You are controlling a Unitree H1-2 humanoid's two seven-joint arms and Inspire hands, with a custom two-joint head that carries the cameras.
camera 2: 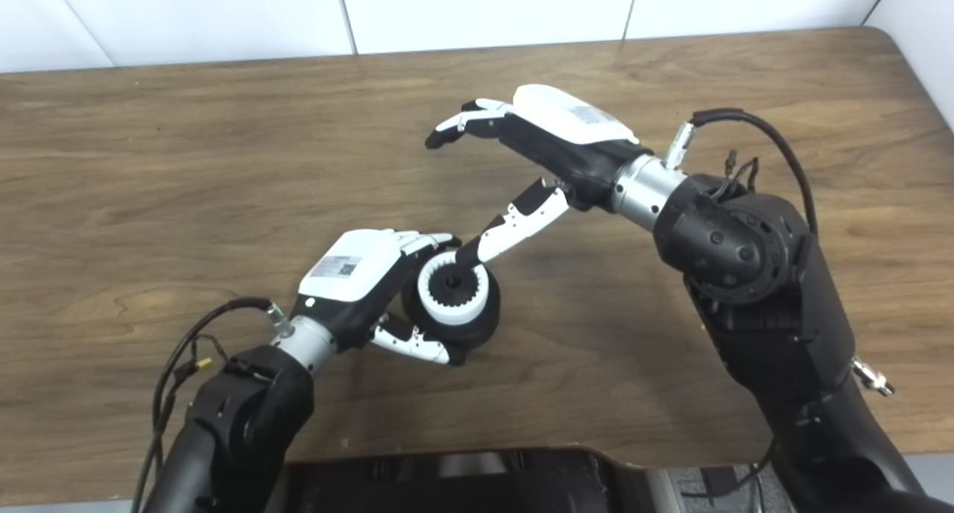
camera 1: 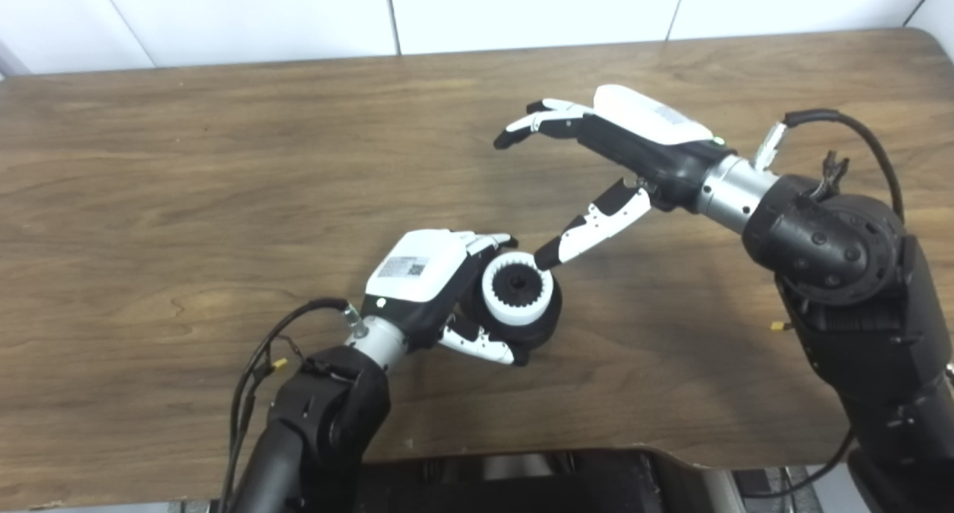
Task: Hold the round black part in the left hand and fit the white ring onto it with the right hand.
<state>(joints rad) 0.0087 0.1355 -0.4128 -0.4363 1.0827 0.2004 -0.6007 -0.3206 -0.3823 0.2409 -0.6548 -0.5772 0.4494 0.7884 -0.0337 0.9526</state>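
My left hand (camera 1: pixel 428 282) is open around the round black part (camera 1: pixel 538 325), reaching around it from the left near the table's middle front. The white ring (camera 1: pixel 517 288), toothed on its inner edge, sits on the face of the black part, around a black hub. My right hand (camera 1: pixel 618 162) hovers up and to the right with its fingers spread and nothing in it. Its thumb tip (camera 1: pixel 548 256) is at the ring's upper right edge, and the fingers (camera 2: pixel 455 129) reach out well above and behind the part.
The brown wooden table (camera 1: pixel 186 200) spreads all around both hands. A white panelled wall (camera 1: pixel 522 10) runs behind its far edge. Cables (camera 1: pixel 257 364) hang by the left forearm, and a dark shape (camera 1: pixel 522 479) sits below the table's front edge.
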